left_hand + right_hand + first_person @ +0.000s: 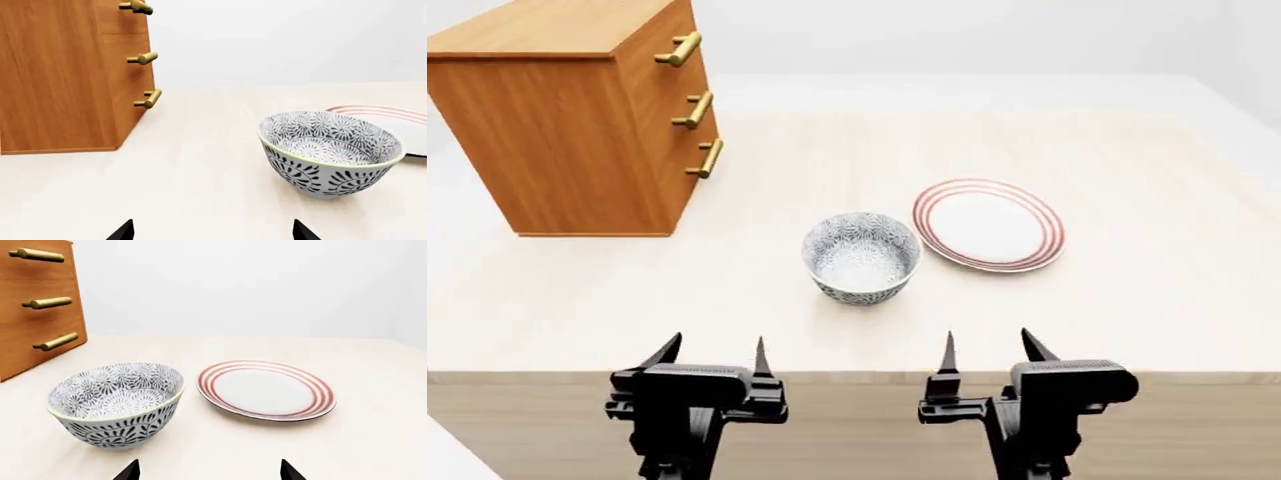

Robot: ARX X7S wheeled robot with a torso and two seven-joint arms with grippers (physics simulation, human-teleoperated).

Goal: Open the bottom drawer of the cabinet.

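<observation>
At the table's near edge both tools hung empty — the left tool (711, 353) and the right tool (985, 347) each with fingers spread apart. Beyond them stretched the pale wood-grain table (1148, 290) under plain white walls, bearing a patterned bowl (861, 257) and, just beside it, a red-ringed plate (989, 224). At the far left stood the cabinet (574, 120) — orange-brown, three brass bar handles. Its bottom drawer (698, 172) sat flush with the two above.
</observation>
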